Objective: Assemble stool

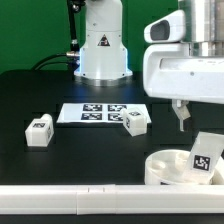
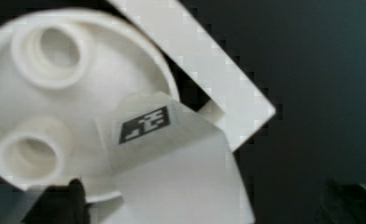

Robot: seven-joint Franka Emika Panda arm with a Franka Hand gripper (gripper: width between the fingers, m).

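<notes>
The white round seat (image 1: 165, 166) lies at the front on the exterior view's right, against the border rail. A tagged white leg (image 1: 206, 155) stands tilted in it. In the wrist view the seat (image 2: 64, 95) shows two round sockets, and the leg (image 2: 171, 150) rises from it between my fingers. My gripper (image 1: 183, 120) hangs just above the seat and leg, jaws open, touching neither; in the wrist view the gripper (image 2: 206, 205) has its dark fingertips (image 2: 59, 200) wide apart. Two more tagged legs lie loose on the table, one (image 1: 39, 131) on the left and one (image 1: 135, 122) near the middle.
The marker board (image 1: 98, 113) lies flat at the table's middle, in front of the robot base (image 1: 103, 50). The long white border rail (image 1: 80, 200) runs along the front edge and shows behind the seat in the wrist view (image 2: 206, 60).
</notes>
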